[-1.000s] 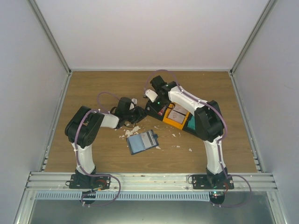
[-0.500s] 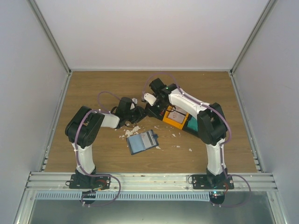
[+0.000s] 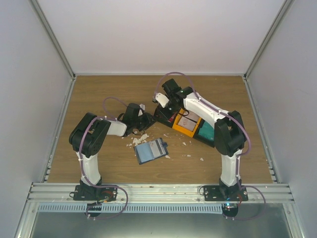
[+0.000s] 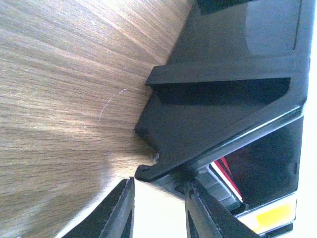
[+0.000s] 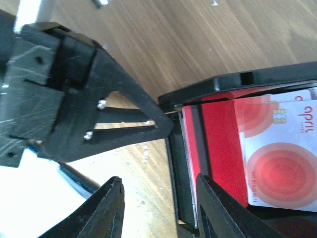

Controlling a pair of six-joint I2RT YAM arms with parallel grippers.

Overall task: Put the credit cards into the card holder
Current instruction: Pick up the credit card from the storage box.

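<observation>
Red-and-white credit cards (image 5: 277, 153) lie stacked in a black tray (image 5: 174, 148); from above they show in its left end (image 3: 187, 122). The card holder (image 3: 151, 150) lies unfolded on the table, near of the tray and apart from both arms. My right gripper (image 5: 159, 181) is open over the tray's left end, one finger above the red stack, the other outside the wall, holding nothing. My left gripper (image 4: 161, 183) sits at that same end (image 3: 147, 119), its fingertips parted just short of the tray's rim corner (image 4: 143, 171). A card edge (image 4: 225, 171) shows inside.
White scraps (image 3: 140, 139) lie scattered between the left gripper and the card holder, with more by the tray's near side (image 3: 192, 154). The tray's teal end (image 3: 205, 132) lies under the right forearm. Grey walls close in the table on three sides.
The right gripper has opened wider and shifted slightly towards the back over the tray's end; its elbow has swung right. The left arm, tray and card holder have stayed put.
</observation>
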